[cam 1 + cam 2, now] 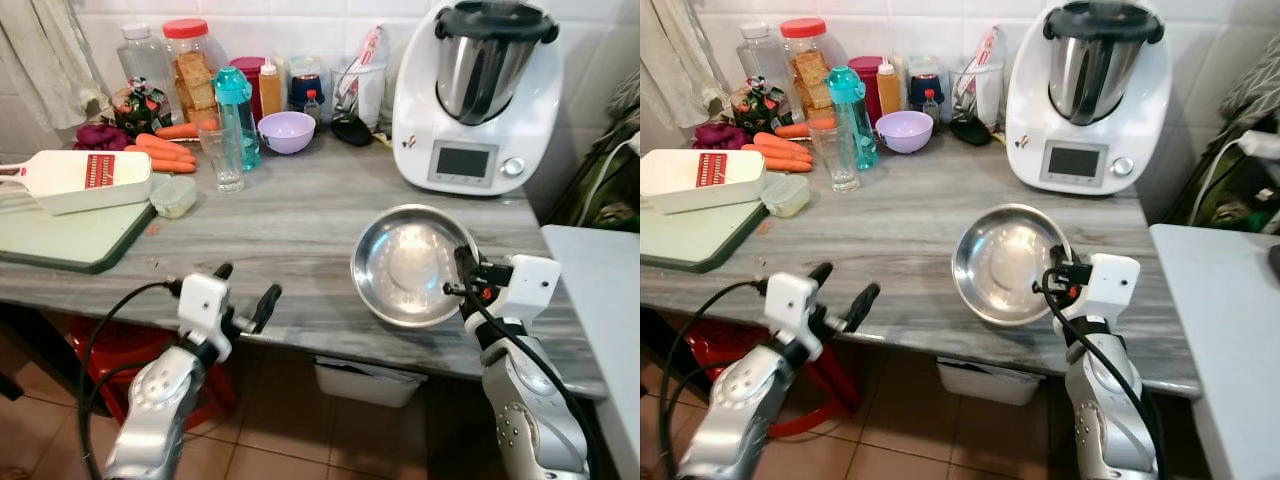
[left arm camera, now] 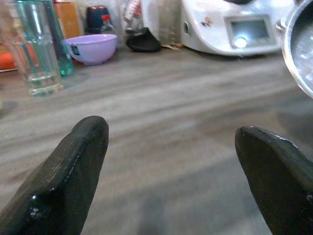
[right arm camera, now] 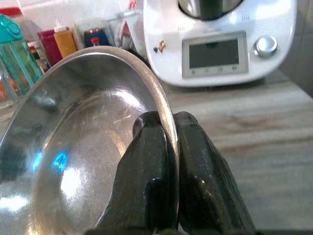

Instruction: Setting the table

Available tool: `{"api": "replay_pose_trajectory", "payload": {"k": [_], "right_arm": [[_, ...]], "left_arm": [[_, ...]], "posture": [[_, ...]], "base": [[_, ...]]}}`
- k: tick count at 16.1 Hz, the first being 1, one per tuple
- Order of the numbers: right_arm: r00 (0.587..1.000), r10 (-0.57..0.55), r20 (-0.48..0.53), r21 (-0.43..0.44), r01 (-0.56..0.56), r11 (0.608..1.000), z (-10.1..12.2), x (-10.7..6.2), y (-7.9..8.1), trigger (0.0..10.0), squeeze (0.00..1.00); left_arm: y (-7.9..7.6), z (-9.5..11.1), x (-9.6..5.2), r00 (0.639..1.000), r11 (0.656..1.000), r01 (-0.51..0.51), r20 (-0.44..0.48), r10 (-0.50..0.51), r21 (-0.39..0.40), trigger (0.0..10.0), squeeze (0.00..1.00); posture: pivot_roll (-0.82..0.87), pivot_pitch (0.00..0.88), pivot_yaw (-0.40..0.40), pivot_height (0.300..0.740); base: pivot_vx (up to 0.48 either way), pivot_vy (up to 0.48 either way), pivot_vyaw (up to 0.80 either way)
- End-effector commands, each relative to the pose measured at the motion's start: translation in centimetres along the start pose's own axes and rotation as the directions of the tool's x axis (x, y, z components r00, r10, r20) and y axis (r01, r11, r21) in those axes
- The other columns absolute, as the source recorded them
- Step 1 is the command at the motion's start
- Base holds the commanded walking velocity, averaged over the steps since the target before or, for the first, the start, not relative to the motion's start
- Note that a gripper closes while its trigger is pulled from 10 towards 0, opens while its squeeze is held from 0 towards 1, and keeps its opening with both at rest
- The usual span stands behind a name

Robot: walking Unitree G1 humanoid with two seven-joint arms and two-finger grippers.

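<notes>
A shiny steel bowl [image 1: 405, 262] sits tilted over the grey wooden counter [image 1: 290, 225], near its front right part. My right gripper [image 1: 466, 272] is shut on the bowl's right rim, one finger inside and one outside, as the right wrist view shows at the rim [image 3: 166, 122]. My left gripper [image 1: 246, 291] hovers open at the counter's front edge, left of the bowl, with nothing between its fingers [image 2: 73, 161]. A clear drinking glass [image 1: 222, 152] and a lilac bowl [image 1: 286, 131] stand farther back on the counter.
A white kitchen machine [image 1: 478, 95] stands at the back right. Jars, bottles, a teal bottle [image 1: 237, 115] and carrots [image 1: 165, 150] line the back left. A green cutting board [image 1: 75, 235] with a white slicer [image 1: 75, 178] lies at the left. A white table [image 1: 600, 300] adjoins on the right.
</notes>
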State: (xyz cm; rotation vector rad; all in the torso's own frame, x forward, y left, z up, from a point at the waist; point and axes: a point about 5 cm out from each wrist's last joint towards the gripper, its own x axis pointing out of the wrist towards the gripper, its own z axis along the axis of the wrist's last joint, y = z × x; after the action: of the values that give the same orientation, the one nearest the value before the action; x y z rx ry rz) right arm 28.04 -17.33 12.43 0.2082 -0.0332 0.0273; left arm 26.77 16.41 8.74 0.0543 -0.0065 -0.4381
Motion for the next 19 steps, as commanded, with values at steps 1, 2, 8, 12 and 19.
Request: {"api": "replay_pose_trajectory", "payload": {"k": [1, 2, 8, 12, 19], "right_arm": [[1.0, 0.012, -0.006, 0.013, -0.011, 1.0, 0.1, 0.6, 0.5, 10.0, 0.0], [1.0, 0.0, -0.024, 0.033, 0.001, 0.999, 0.0, 1.1, 0.6, 10.0, 0.0], [0.988, -0.027, -0.149, 0.153, 0.05, 0.987, -1.1, 4.9, 1.9, 10.0, 0.0], [0.974, -0.036, -0.226, 0.196, 0.081, 0.977, -1.4, 7.7, 3.6, 10.0, 0.0], [0.938, 0.037, -0.345, 0.319, 0.08, 0.944, -3.2, 9.2, 7.0, 10.0, 0.0]], "left_arm": [[0.0, 0.7, -0.1, 0.999, 0.999, 0.037, 0.021, -0.038, 0.014, 10.0, 0.0], [-0.2, 0.7, -0.6, 0.997, 0.996, 0.08, 0.011, -0.081, 0.026, 10.0, 0.0], [-0.2, 0.7, -1.4, 0.988, 0.987, 0.157, -0.011, -0.156, 0.043, 10.0, 0.0], [-0.5, 0.9, -1.3, 0.986, 0.985, 0.164, -0.01, -0.164, 0.048, 10.0, 0.0], [-0.8, 0.9, -1.4, 0.985, 0.985, 0.171, -0.015, -0.17, 0.038, 10.0, 0.0]], "posture": [[0.02, 0.0, 0.011, 0.74], [0.02, 0.0, 0.011, 0.74], [0.04, 0.0, 0.011, 0.74], [0.06, 0.0, 0.013, 0.74], [0.07, 0.0, 0.015, 0.74]], "base": [[0.0, 0.0, 0.0], [0.0, 0.0, 0.0], [0.0, 0.0, 0.0], [0.0, 0.0, 0.0], [0.0, 0.0, 0.0]]}}
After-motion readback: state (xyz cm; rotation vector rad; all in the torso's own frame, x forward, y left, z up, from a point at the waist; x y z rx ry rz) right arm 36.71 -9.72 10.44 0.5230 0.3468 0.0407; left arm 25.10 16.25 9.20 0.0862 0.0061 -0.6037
